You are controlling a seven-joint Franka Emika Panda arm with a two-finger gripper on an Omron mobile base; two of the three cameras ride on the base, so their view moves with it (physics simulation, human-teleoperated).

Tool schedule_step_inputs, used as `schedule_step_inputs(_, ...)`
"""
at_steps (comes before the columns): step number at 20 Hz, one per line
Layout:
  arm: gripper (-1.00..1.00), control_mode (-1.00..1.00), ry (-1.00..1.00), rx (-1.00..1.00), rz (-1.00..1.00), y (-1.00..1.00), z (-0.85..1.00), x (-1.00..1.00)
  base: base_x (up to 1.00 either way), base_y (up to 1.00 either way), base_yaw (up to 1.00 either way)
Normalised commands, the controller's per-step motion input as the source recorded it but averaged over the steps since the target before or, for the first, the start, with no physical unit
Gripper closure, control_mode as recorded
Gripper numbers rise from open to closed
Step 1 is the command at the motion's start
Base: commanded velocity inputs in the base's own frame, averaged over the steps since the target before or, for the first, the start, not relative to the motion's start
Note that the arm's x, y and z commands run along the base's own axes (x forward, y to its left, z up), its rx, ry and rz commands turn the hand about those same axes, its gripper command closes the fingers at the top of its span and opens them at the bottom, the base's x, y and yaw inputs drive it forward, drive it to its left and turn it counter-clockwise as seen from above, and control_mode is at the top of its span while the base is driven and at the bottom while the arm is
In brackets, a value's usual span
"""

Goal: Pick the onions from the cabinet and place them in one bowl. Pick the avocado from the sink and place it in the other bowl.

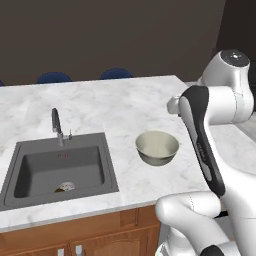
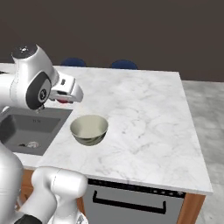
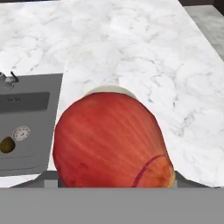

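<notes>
Red onion (image 3: 111,140) close against the hand camera, hiding the fingertips; apparently pinched in the gripper, though the jaws themselves cannot be made out. Beneath it, rim of 1 bowl (image 3: 109,89) peeking out. Same bowl (image 1: 157,147) on the marble counter (image 1: 125,105), just right of the sink (image 1: 57,170). Small dark lump by the drain, possibly the avocado (image 3: 6,145)

Bare marble counter (image 2: 144,113) round bowl (image 2: 89,129); faucet (image 1: 57,126) stands by sink (image 1: 55,170).
</notes>
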Motion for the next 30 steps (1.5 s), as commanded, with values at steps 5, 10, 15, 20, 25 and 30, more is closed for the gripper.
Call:
schedule_step_inputs(5,1.00,-1.00,0.10,0.00,0.04,0.00,-0.10,0.39,0.00,0.00,0.00)
schedule_step_inputs(10,1.00,-1.00,0.09,0.00,0.05,0.00,-0.20,0.11,0.00,0.00,0.00)
schedule_step_inputs(15,1.00,-1.00,0.06,0.00,0.02,0.01,-0.29,0.10,0.00,0.00,0.00)
schedule_step_inputs(20,1.00,-1.00,0.03,0.00,0.00,0.08,-0.42,0.03,0.00,0.00,0.00)
schedule_step_inputs(25,1.00,-1.00,0.02,0.00,0.00,0.02,-0.37,0.00,0.00,0.00,0.00)
schedule_step_inputs(30,1.00,-1.00,0.00,0.00,0.00,0.00,-0.21,0.26,0.00,0.00,0.00)
